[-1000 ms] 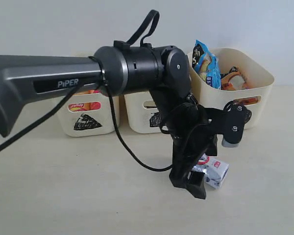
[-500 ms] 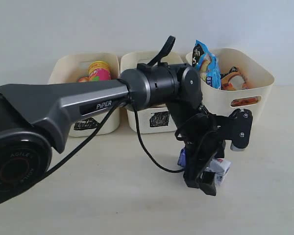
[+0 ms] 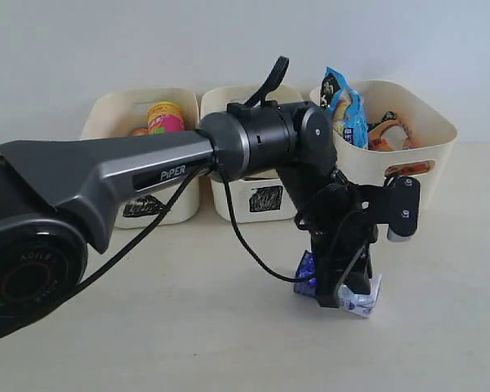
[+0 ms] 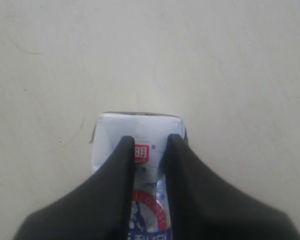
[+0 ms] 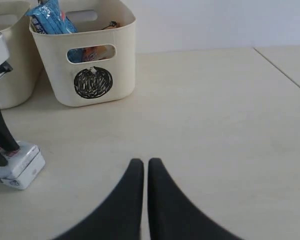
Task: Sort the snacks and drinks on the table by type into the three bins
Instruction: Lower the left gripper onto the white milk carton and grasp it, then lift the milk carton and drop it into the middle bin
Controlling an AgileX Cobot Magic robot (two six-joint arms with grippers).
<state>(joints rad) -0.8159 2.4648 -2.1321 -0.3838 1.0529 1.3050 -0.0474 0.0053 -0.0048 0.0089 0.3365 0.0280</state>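
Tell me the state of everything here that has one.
White and blue box carton: lying on the table.
Left end effector: over that carton, grip unclear.
Right end effector: shut, empty.
Cream circle-marked plastic bin: holding a blue crinkly packet.
Leftmost cream plastic bin: holding a pink, yellow-rimmed tube.

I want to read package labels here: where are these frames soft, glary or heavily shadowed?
Exterior view: soft even light, no glare, faint shadow beside the white and blue carton; the arm's near joint looks soft. Left wrist view: the carton's print is blurred, the left tool a featureless black. Right wrist view: the circle bin is sharp, the right tool a dark silhouette.
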